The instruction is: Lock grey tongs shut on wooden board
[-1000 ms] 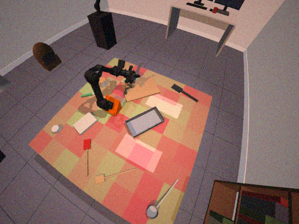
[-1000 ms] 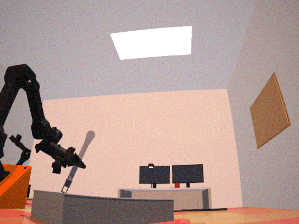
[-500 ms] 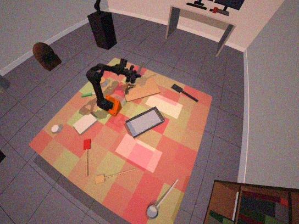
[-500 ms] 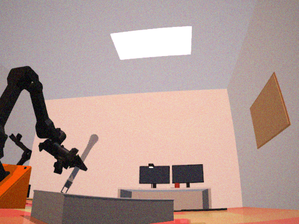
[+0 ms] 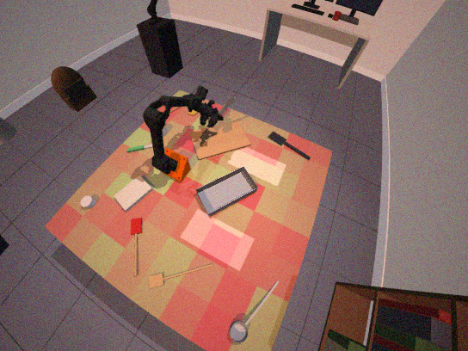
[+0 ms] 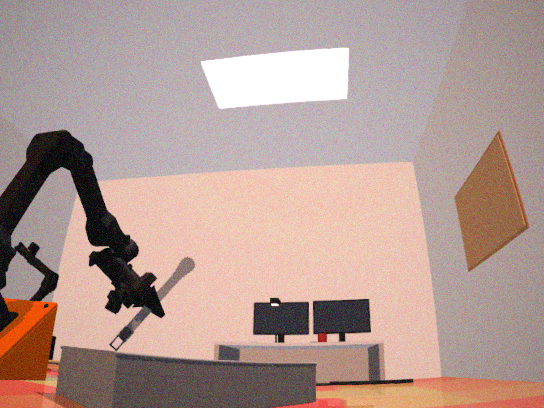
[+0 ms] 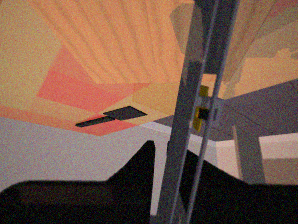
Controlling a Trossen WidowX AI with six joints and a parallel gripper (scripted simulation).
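Observation:
The grey tongs (image 6: 176, 278) (image 7: 180, 132) are off the tin, held in the air. In the exterior view they slant: the rounded tip end points up right, the square-ringed end down left. Their two long arms lie close together in the wrist view, with yellow and black parts beside them. Whether the lock has caught cannot be told. My gripper (image 5: 220, 117) (image 6: 160, 313) (image 7: 160, 147) is shut on the tongs near mid-length. The wooden board (image 5: 228, 142) (image 7: 125, 45) lies on the mat below. The roasting tin (image 5: 233, 202) (image 6: 215, 381) holds no tongs.
A black spatula (image 5: 277, 138) (image 7: 125, 113) lies right of the board. A green-handled tool (image 5: 138, 149) lies behind the orange base (image 5: 178, 165). A white block (image 5: 132, 194), a red-headed tool (image 5: 136, 225), a wooden tool (image 5: 156, 280) and a ladle (image 5: 238, 331) lie farther forward.

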